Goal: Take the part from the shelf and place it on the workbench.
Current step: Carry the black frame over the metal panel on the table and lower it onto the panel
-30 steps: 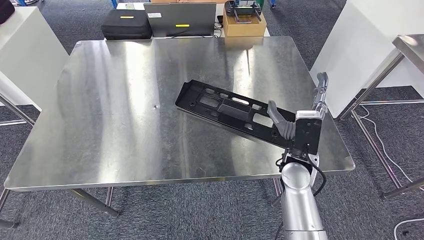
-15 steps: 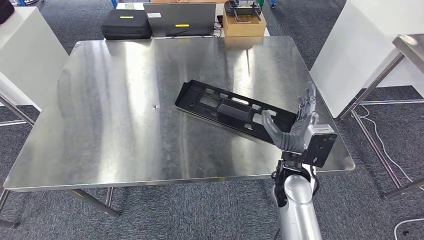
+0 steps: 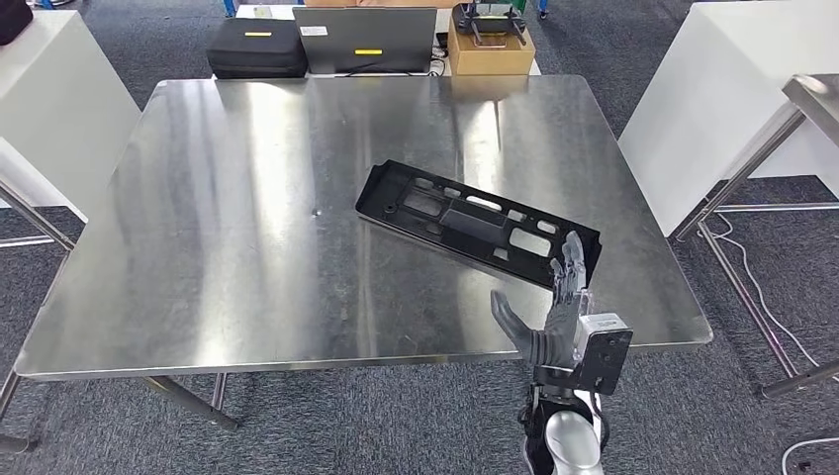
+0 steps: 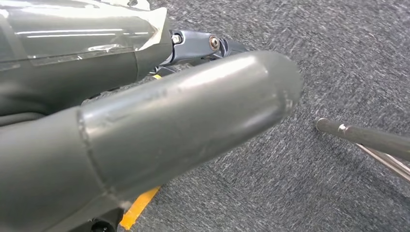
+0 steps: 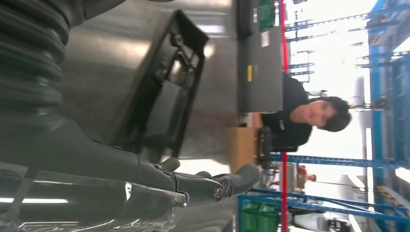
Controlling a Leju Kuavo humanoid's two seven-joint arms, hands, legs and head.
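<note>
The black slotted plastic part (image 3: 475,223) lies flat on the steel workbench (image 3: 218,228), right of centre and angled toward the near right corner. My right hand (image 3: 554,317) hovers at the bench's front edge, just short of the part's near end. Its fingers are spread, it holds nothing and it is clear of the part. In the right wrist view the part (image 5: 164,96) lies on the metal beyond my right hand (image 5: 145,174), whose fingertips (image 5: 232,181) are stretched out. My left hand (image 4: 169,130) hangs over grey carpet with its thumb straight and nothing in it.
Behind the bench's far edge stand a black case (image 3: 255,47), a grey laptop-like panel (image 3: 368,40) and a cardboard box (image 3: 492,45). A white block (image 3: 712,89) and another metal table (image 3: 816,99) stand to the right. A person (image 5: 295,121) is beyond the far side.
My right hand has let go of the part's near end and drawn back and down to the bench's front edge. The part now rests flat. The camera shifted slightly.
</note>
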